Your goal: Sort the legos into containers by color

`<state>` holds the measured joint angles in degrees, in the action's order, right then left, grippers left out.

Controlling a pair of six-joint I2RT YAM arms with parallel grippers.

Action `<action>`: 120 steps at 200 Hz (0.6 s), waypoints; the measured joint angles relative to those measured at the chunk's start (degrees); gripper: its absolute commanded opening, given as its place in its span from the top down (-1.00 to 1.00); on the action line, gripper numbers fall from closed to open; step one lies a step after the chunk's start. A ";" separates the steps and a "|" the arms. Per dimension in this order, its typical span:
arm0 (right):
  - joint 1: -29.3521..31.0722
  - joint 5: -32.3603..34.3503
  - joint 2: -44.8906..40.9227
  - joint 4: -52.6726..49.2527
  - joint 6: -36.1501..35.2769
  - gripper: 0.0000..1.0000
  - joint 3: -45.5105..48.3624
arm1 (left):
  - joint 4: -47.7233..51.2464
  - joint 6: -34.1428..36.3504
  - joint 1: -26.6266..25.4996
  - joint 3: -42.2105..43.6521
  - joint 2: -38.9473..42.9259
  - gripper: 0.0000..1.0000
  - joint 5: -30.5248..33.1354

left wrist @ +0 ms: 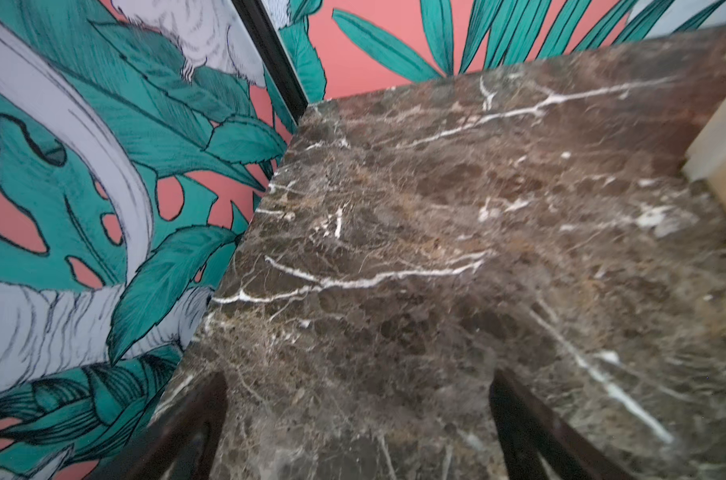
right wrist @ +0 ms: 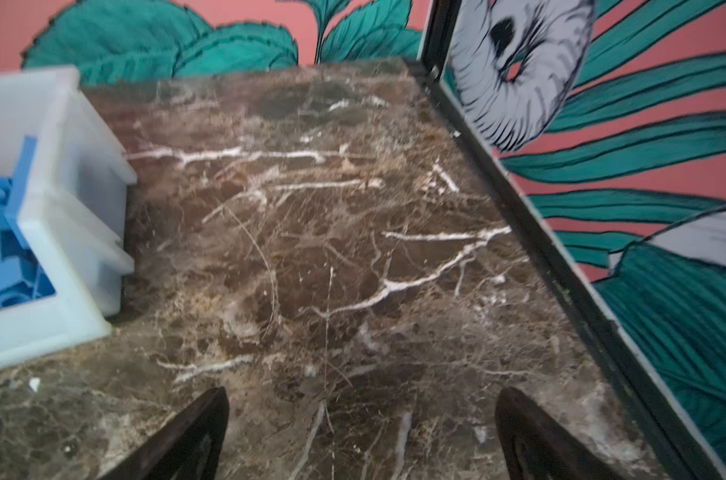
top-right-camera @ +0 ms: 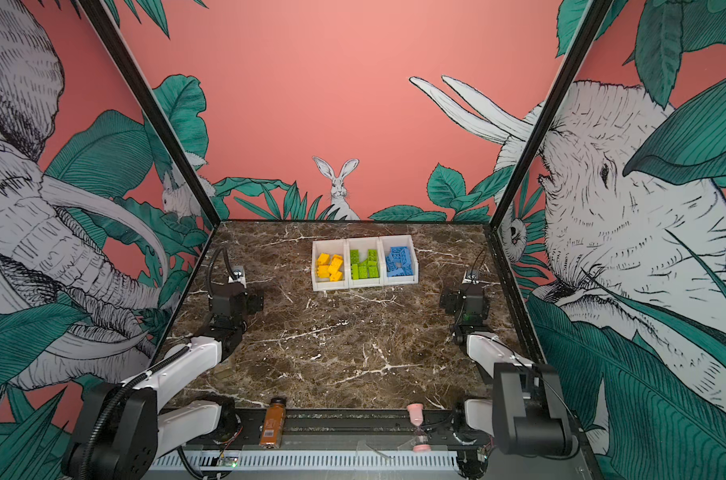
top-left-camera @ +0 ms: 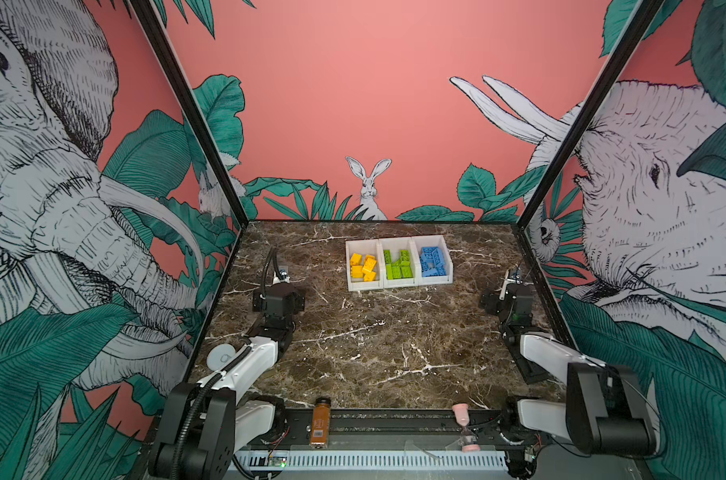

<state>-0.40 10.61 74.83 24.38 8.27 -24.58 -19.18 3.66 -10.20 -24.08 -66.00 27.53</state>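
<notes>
While left pincer (left wrist: 357,376) and right pincer (right wrist: 362,392) gape empty, containers (top-left-camera: 401,284) hold yellow, green, blue legos (top-left-camera: 399,270) separately.

Three white containers (top-left-camera: 399,284) in a row, about five yellow legos (top-left-camera: 363,267), about six lime green legos (top-left-camera: 399,268), blue legos (top-left-camera: 432,262) too jumbled to count, one orange bottle (top-left-camera: 320,422), one pink hourglass (top-left-camera: 466,428), two robot arms, left arm (top-left-camera: 251,355), right arm (top-left-camera: 548,353)

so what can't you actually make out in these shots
- Brick counts: the yellow legos, green legos and blue legos are small and piled up in both top views.
- Left wrist view: only a blurred corner of the containers shows at the frame edge.
- Right wrist view: the blue bin is half cut off.
</notes>
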 measured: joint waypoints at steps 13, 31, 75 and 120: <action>-0.04 -0.83 2.89 2.43 -0.87 -0.97 0.07 | -4.39 0.02 2.03 2.19 -1.05 -0.98 -1.31; -0.17 -1.33 5.68 6.38 -2.08 -0.97 0.04 | -13.18 -0.74 5.62 5.66 -4.57 -0.98 -4.66; -0.24 -6.54 12.98 18.12 -5.73 -0.96 1.44 | -29.42 -0.81 8.15 4.94 -21.77 -0.98 -14.32; 0.20 -7.89 13.07 21.24 -7.23 -0.96 1.79 | -29.57 0.87 8.15 1.42 -24.17 -0.98 -22.29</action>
<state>-0.21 2.72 87.90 45.63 1.04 -22.79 -48.75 4.54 -2.04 -22.65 -90.17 5.23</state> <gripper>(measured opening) 0.981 0.991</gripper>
